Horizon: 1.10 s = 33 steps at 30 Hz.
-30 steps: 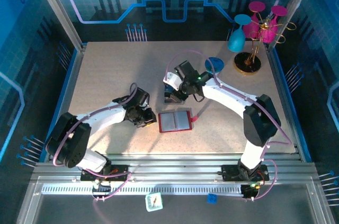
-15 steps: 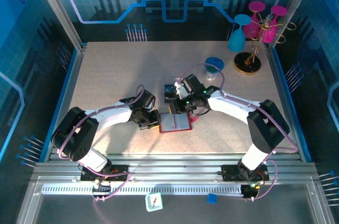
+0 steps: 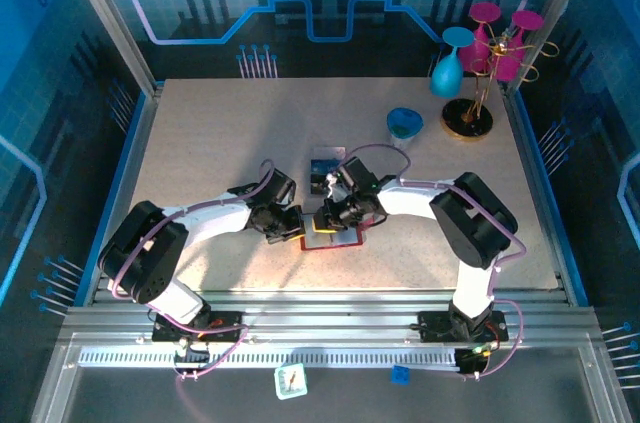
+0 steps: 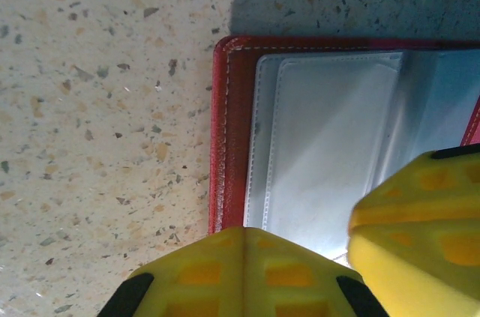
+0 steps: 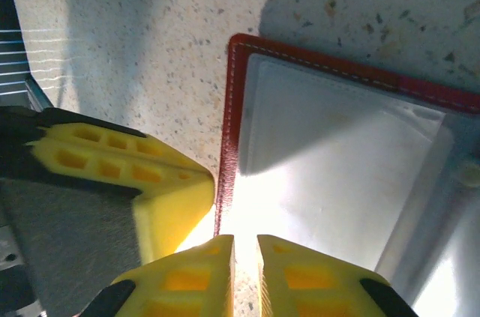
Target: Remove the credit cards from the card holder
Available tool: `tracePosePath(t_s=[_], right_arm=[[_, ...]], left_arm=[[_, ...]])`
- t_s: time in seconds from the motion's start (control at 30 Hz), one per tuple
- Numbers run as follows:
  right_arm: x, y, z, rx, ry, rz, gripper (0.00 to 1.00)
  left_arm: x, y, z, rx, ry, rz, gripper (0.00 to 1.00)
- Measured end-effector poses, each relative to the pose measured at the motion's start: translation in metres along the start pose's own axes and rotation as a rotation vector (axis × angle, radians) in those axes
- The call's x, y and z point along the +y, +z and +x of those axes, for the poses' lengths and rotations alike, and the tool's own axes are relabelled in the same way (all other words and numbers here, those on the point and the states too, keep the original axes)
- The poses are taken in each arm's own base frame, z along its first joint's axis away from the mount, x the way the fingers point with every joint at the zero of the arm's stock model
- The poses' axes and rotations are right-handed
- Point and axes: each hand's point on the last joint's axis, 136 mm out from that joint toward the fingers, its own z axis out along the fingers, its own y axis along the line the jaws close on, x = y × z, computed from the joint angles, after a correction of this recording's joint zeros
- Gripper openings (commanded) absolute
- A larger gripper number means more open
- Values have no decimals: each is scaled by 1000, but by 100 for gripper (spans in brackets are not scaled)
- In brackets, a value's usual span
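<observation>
Two grippers meet at the open card holder's [image 3: 345, 238] left edge, flat on the counter [image 3: 200, 143] — I read the left gripper [image 4: 346, 253] closed, the right gripper [image 5: 245, 253] narrowed to a slit, nearer the pocket [image 5: 337, 152].
</observation>
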Motion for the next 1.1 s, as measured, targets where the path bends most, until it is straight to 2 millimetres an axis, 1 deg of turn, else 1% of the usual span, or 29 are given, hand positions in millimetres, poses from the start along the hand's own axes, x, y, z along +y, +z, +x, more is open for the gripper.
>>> tracePosePath(t_s=[0.13,0.23,0.4,0.57,0.9,1.1], right_arm=[[-4,6,4,17,10,9,15],[-3,8,5,27,9,14,21],[-1,11,2,39,5,37,27],[-4,9,0,46,-7,88,32],[-10,2,2,44,-18,147,35],[-13,0,5,38,-14,138,35]], left_arm=[[3,4,1,9,-5,-11,0],[7,8,2,22,-12,-25,0],[7,11,3,28,-12,-21,0],[7,11,3,30,-12,-19,0],[6,12,3,36,-12,-13,0],[5,13,3,40,-13,-13,0]])
